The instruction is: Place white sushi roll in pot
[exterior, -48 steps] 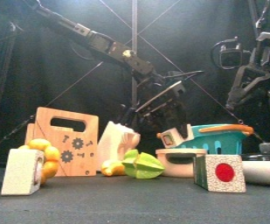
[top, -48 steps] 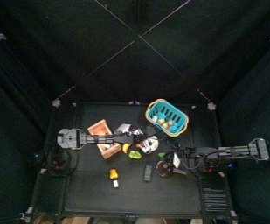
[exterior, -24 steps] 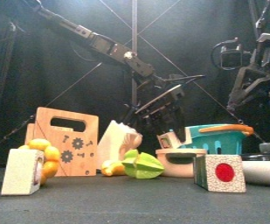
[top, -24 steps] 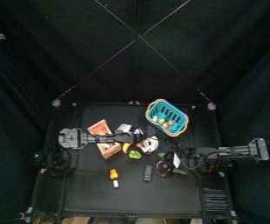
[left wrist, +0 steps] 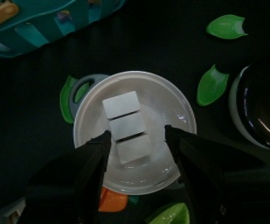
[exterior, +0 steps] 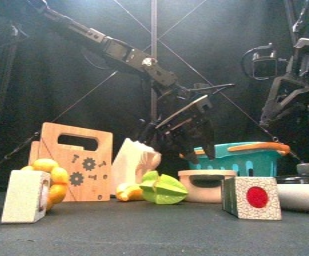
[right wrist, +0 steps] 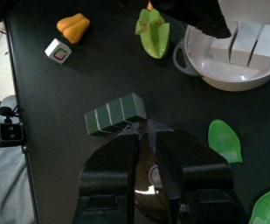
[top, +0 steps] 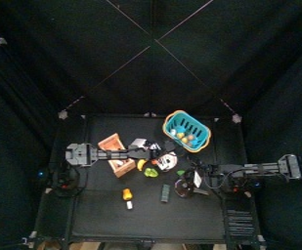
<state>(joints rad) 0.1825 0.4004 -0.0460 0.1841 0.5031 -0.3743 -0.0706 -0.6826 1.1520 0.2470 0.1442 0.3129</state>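
Sushi roll (left wrist: 128, 122) in pot (left wrist: 90, 118), between open jaws

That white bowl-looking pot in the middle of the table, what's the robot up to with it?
The left arm's end effector hangs right over the white pot, jaws spread wide with nothing between them. Three white sushi roll pieces lie inside the pot, so the drop looks done. The right arm's end effector rests off to the side, closed and empty, near a dark green block. A teal basket and other toy foods stand around untouched.
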